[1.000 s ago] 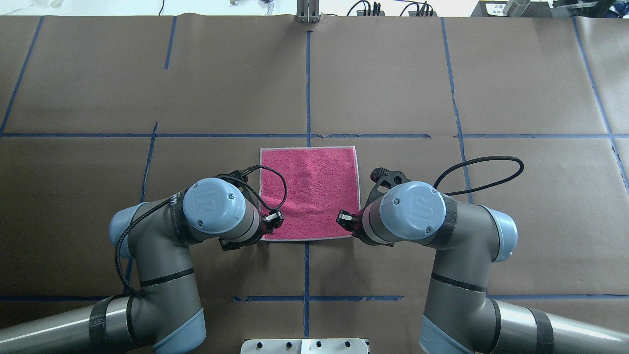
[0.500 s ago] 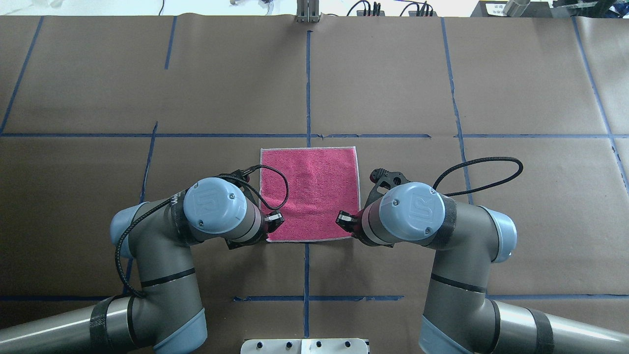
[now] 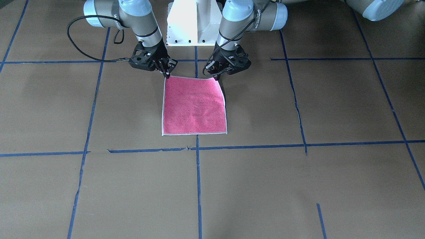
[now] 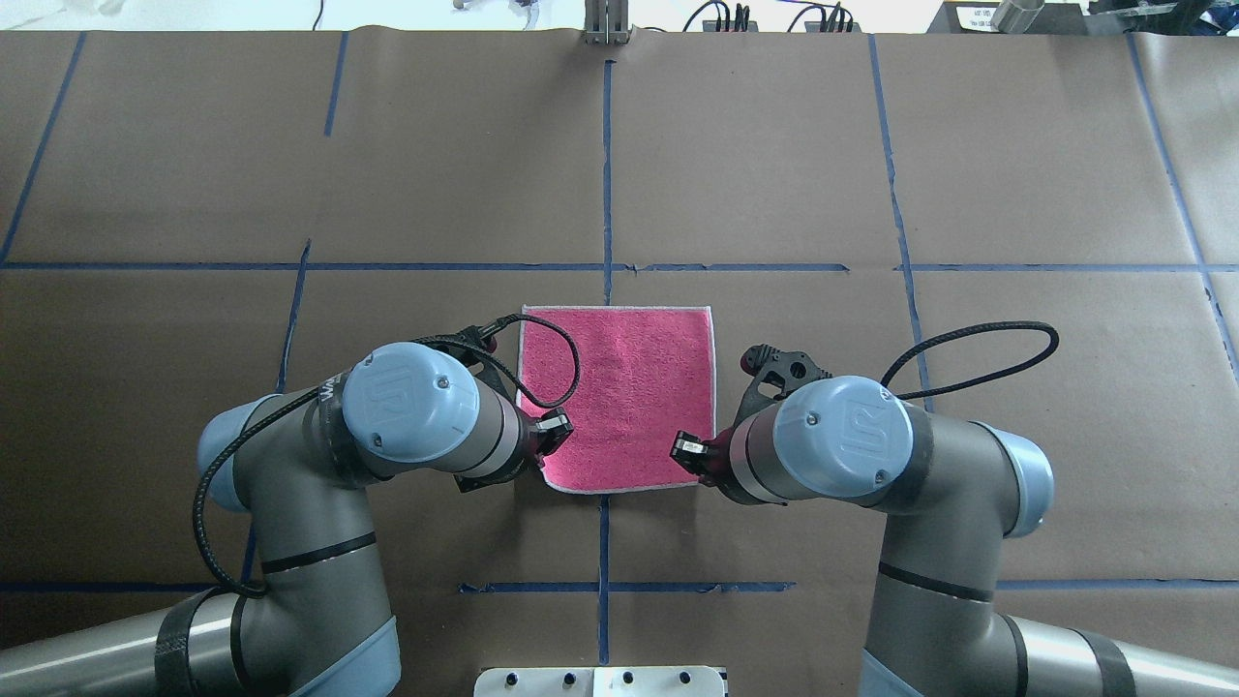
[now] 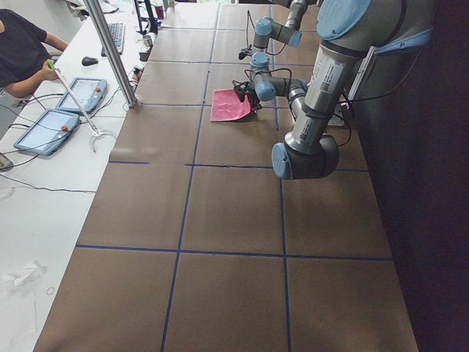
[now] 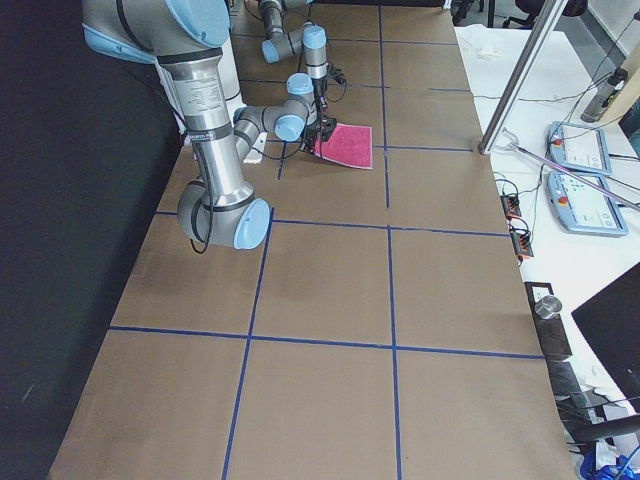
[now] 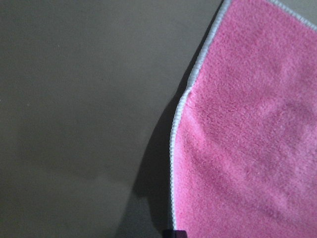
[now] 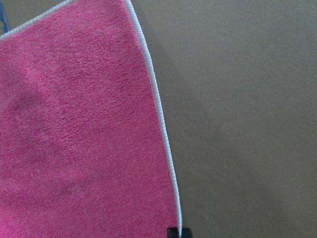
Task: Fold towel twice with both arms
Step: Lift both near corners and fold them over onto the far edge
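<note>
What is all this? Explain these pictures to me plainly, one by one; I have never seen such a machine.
It is a robot with two silver-grey jointed tube arms, the left arm and the right arm, each ending in a black two-finger gripper. One picture looks down from behind the robot, one faces it from across the table, two look along the table from its ends, and two close-ups come from cameras on the wrists. The brown-papered table is marked with blue tape lines. On it lies a small square bright pink terry towel with pale edging. The left gripper and the right gripper each pinch one corner of its edge nearest the robot, lifted slightly off the table.
</note>
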